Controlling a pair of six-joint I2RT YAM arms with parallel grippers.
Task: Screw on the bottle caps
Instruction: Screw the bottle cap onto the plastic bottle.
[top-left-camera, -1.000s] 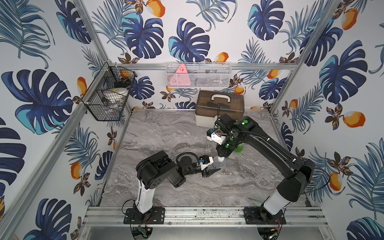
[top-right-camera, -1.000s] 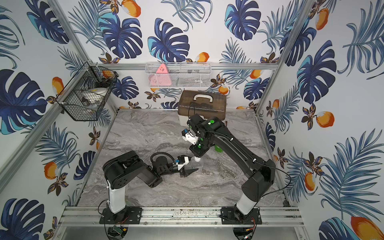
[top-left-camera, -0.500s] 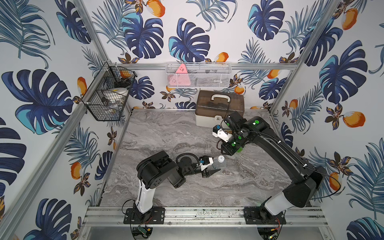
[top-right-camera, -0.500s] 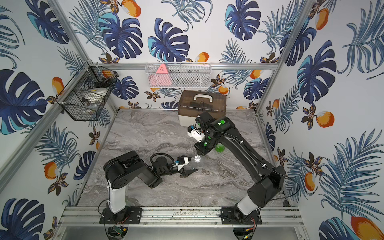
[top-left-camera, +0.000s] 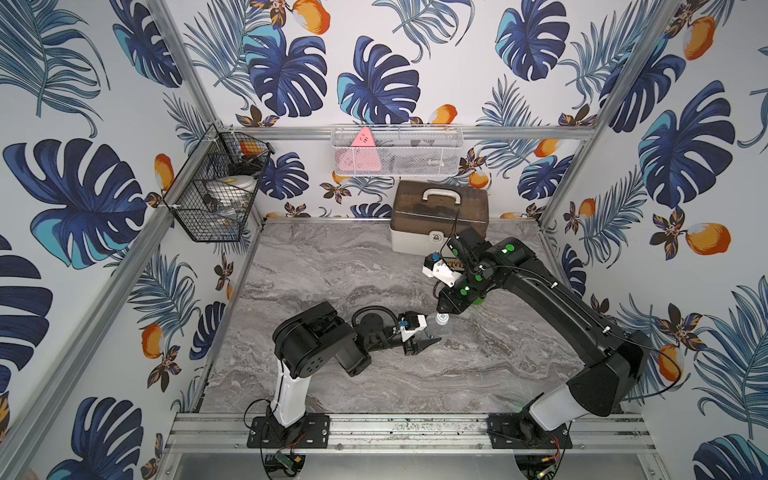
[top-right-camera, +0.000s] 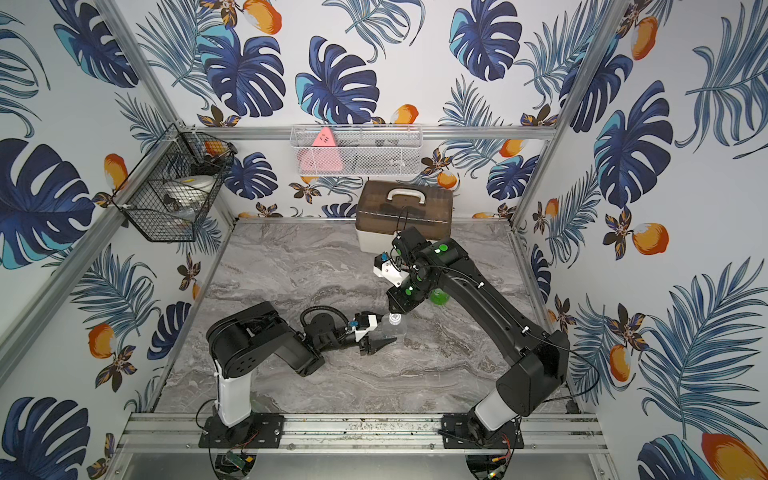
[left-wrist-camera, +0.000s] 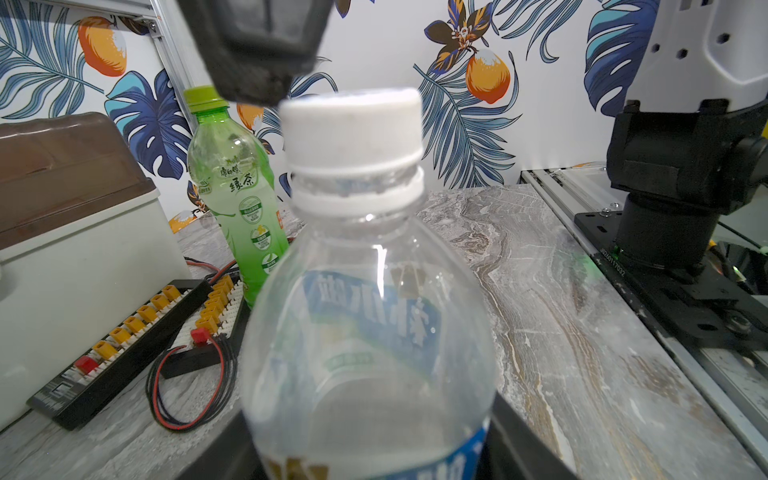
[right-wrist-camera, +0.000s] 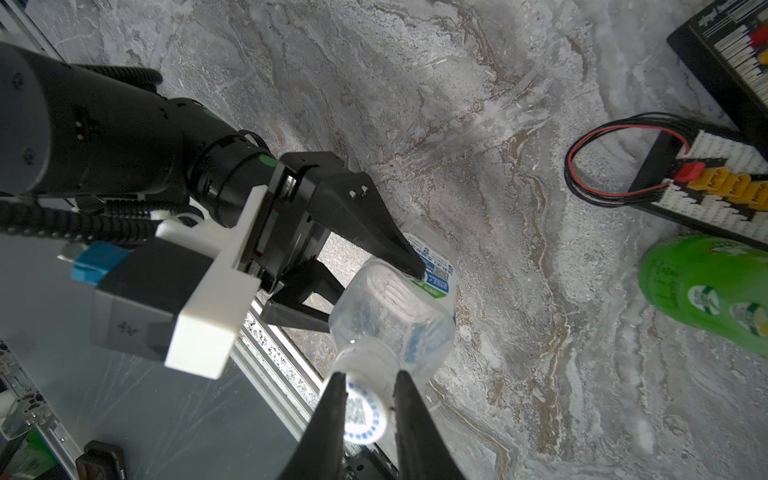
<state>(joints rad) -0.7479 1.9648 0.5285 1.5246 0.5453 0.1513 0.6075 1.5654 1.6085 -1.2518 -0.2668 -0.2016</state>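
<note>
Gripping clear bottle (right-wrist-camera: 395, 320): left hand (right-wrist-camera: 374, 296) | right hand (right-wrist-camera: 370, 376) above cap (left-wrist-camera: 353, 129)

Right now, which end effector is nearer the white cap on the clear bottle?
Right. The right end effector is poised directly over the white cap; the left end effector grips the clear bottle by its body, below the cap.

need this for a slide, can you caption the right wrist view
Left fingers clamp the clear bottle while its white cap shows between the right fingers; the green bottle stands apart.
</note>
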